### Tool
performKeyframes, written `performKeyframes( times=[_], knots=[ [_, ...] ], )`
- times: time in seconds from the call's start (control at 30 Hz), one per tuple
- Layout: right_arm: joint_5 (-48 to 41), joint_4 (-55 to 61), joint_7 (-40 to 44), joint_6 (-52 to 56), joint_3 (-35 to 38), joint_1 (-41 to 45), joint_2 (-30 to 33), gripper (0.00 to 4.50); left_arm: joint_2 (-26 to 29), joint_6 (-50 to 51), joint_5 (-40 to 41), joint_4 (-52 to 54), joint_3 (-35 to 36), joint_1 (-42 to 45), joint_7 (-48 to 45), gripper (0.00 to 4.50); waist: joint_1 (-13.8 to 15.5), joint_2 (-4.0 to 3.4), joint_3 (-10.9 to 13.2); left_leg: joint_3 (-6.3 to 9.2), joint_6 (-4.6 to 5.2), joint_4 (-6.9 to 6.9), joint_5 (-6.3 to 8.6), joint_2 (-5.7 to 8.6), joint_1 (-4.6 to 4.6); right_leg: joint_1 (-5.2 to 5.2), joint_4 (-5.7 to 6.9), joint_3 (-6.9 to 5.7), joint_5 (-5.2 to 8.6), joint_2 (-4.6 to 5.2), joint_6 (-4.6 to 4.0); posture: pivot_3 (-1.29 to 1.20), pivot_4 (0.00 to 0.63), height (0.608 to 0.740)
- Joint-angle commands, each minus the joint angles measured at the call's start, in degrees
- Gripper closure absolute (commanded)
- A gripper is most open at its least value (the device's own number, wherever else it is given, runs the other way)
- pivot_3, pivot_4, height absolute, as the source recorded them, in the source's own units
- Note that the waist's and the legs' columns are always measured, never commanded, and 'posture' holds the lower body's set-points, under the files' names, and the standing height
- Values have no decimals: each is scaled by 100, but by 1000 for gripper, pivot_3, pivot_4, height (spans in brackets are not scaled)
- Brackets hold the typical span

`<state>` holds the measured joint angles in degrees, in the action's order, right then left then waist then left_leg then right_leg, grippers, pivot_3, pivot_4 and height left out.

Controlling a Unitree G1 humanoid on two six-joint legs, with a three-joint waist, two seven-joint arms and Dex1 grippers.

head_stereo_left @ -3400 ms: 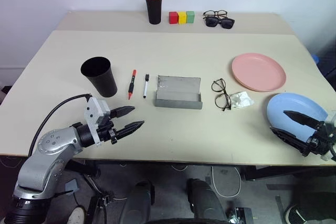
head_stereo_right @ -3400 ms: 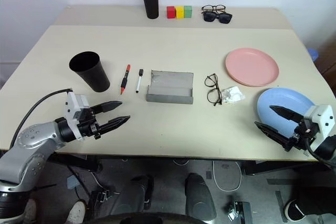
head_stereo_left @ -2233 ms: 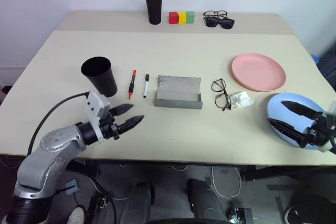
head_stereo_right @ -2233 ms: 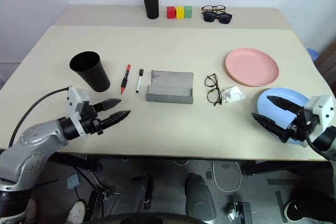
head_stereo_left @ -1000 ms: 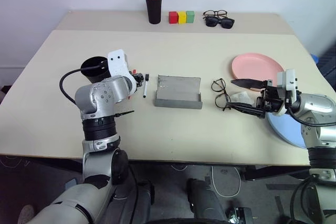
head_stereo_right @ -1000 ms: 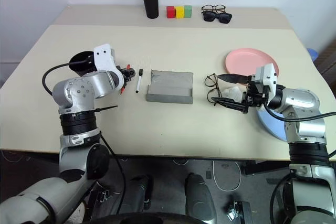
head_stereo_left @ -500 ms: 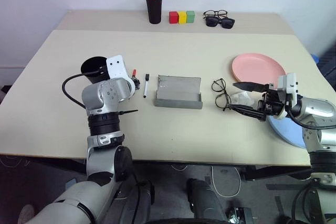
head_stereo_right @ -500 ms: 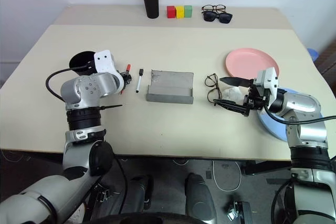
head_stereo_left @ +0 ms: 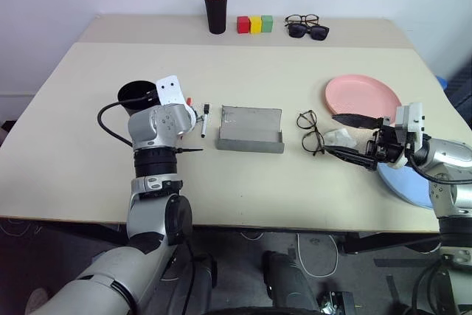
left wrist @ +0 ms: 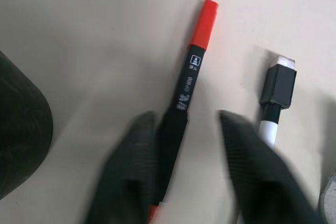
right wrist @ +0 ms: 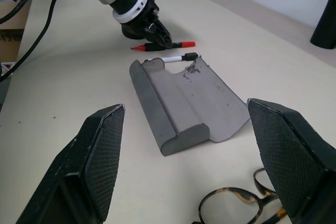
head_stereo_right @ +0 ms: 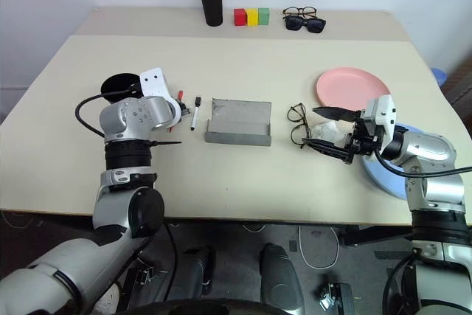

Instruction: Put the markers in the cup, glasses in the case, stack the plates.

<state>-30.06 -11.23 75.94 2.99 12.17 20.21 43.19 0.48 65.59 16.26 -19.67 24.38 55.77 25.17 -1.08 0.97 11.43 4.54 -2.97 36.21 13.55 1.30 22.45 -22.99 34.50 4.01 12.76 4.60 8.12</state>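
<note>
The left gripper (left wrist: 181, 145) is down over the red marker (left wrist: 185, 93), which lies flat on the desk (head_stereo_left: 243, 79) just beside the white marker (left wrist: 273, 103). One finger sits against the red marker's dark barrel, the other on the far side with a gap left, so the jaws are closing round it but not yet pinching. The black cup (head_stereo_left: 135, 94) stands near, on the other side of the arm.

To do this well, I'd say the squeeze should land squarely on the barrel and keep clear of the white marker — they lie close. Then lift straight up before swinging toward the cup, and tip the marker upright over the rim.

The right gripper (head_stereo_left: 354, 138) hangs spread wide near the wire-framed glasses (head_stereo_left: 310, 131), which lie beside the open grey case (head_stereo_left: 251, 129).
</note>
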Motion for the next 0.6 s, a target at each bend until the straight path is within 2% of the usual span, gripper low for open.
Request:
performKeyframes(
  times=[0.03, 0.37, 0.6],
  knots=[
    [-91, 215, -28, -33, 206, -19, 92, 688, 62, 74, -60, 132, 37, -1, 4, 4473, 0, -2, -1, 0, 0, 0, 0, 0, 0, 0, 1, 0, 0, 0, 0, 0, 150, 740],
    [-56, 114, -55, -64, 154, 73, 59, 688, 54, 694, 51, 1066, -95, -208, -396, 4473, 5, 0, 0, 0, -2, -1, -1, 0, 0, 0, 1, 0, -1, 0, 2, 0, 150, 740],
    [-8, -40, -42, -102, 100, 202, 24, 688, 267, 1207, 168, 2176, -566, -498, -1118, 4473, 1, 0, 0, 1, -4, 0, -2, 0, 2, -1, 2, 0, -1, 0, 1, 0, 150, 740]
  ],
)
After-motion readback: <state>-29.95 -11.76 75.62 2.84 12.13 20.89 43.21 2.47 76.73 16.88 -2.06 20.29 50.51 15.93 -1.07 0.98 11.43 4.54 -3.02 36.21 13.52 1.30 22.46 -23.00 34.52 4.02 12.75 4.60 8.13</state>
